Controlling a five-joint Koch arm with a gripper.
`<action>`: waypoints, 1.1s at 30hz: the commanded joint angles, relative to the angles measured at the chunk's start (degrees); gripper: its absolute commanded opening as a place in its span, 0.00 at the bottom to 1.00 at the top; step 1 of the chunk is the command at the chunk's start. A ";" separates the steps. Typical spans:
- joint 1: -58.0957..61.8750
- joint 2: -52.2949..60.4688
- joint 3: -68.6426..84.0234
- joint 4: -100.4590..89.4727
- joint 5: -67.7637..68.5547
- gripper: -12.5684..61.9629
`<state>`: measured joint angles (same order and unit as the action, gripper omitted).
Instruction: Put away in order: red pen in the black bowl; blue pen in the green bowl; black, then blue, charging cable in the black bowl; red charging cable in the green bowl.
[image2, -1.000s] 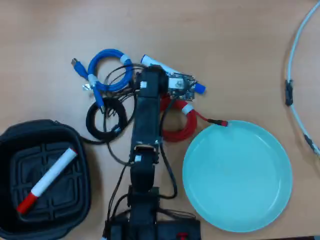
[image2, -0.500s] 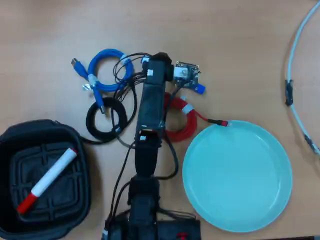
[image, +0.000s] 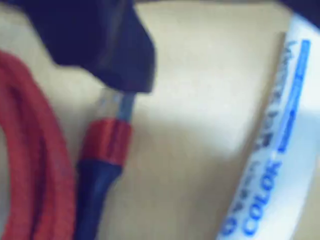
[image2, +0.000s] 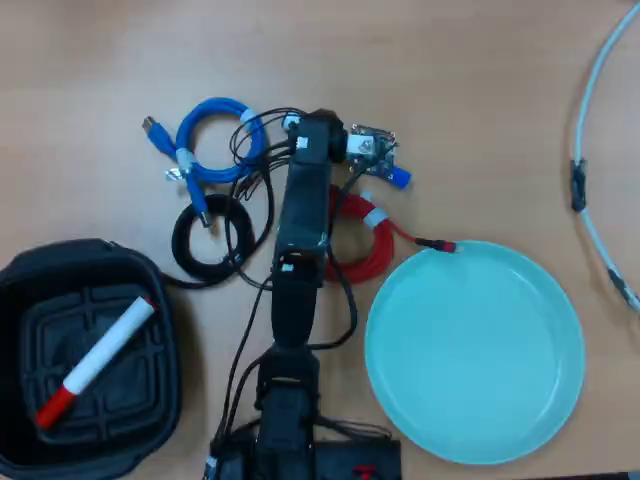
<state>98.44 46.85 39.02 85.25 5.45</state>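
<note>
In the overhead view my gripper hovers over the blue pen, hiding all but its blue cap and a white tip. The wrist view shows the pen's barrel with blue printing at the right and one dark finger at the upper left, far apart from it. The jaws look open and hold nothing. The red charging cable lies coiled beside the arm, its plug under the finger. The red pen lies in the black bowl. The green bowl holds nothing. The blue cable and black cable lie left of the arm.
A white cord curves along the right edge of the wooden table. The arm's base and wires sit at the bottom centre between the two bowls.
The arm has stretched farther up the overhead view and slightly right, and now covers most of the blue pen. Nothing else has moved.
</note>
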 joint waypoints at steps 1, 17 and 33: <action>0.53 0.35 -6.33 -3.78 -0.62 0.88; 1.41 -5.89 -8.61 -4.83 -0.44 0.88; 1.76 -8.26 -9.84 -4.48 -0.62 0.60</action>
<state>99.32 38.50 32.70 81.91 5.45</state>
